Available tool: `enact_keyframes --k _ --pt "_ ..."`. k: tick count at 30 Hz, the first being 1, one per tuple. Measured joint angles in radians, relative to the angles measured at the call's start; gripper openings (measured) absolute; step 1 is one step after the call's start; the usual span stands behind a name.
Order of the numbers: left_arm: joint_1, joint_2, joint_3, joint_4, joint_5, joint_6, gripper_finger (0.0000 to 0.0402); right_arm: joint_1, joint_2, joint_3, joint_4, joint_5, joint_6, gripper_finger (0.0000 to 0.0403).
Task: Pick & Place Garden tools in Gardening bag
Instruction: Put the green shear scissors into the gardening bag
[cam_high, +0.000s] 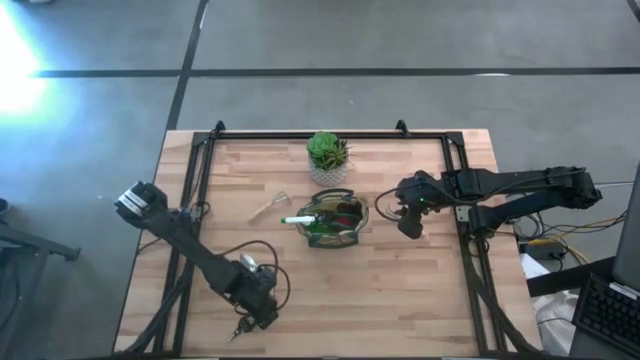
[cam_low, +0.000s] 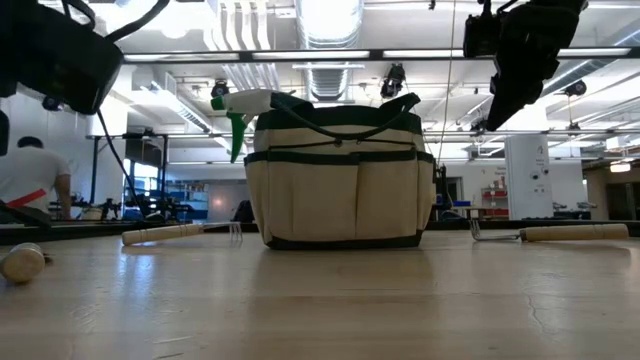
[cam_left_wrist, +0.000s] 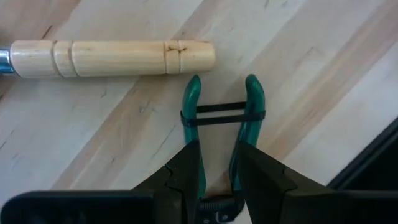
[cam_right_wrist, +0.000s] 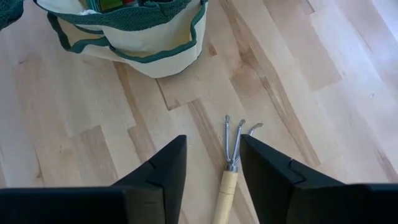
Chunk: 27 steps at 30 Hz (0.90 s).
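Near the tabletop's front-left corner, the left gripper (cam_left_wrist: 217, 163) hovers part open over the green-handled pruners (cam_left_wrist: 221, 112) beside a wooden handle (cam_left_wrist: 112, 58), while the right gripper (cam_right_wrist: 212, 168) hangs with fingers apart over the rake fork (cam_right_wrist: 231, 155), right of the central gardening bag (cam_high: 334, 219).

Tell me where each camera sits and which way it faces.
High view: above, looking straight down on the table, gardening bag and both arms.
Low view: at tabletop height, looking level at the bag's side; arms enter from above.
Left wrist view: on the left arm, looking down at green-handled pruners and a wooden handle; left gripper in front.
Right wrist view: on the right arm, looking down at the rake fork; open right gripper straddling it.
Shared: high, low and right wrist views all show the bag.
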Motion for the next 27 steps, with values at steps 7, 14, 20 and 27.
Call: enact_keyframes --k 7,14,20,27 --pt "0.000 0.041 0.000 0.000 -0.012 0.003 0.0106 0.000 0.000 0.000 0.000 0.000 0.000 0.0142" --pt "0.000 0.072 -0.001 0.001 -0.007 0.008 0.0106 0.000 0.000 0.000 0.001 0.000 -0.005 0.0135" --pt "0.000 0.073 -0.017 0.000 -0.017 0.011 0.0106 0.000 0.000 0.000 0.002 0.000 -0.008 0.0135" --pt "0.000 0.077 -0.031 -0.006 -0.017 0.042 0.0079 0.000 0.000 0.000 0.003 0.000 -0.008 0.0134"
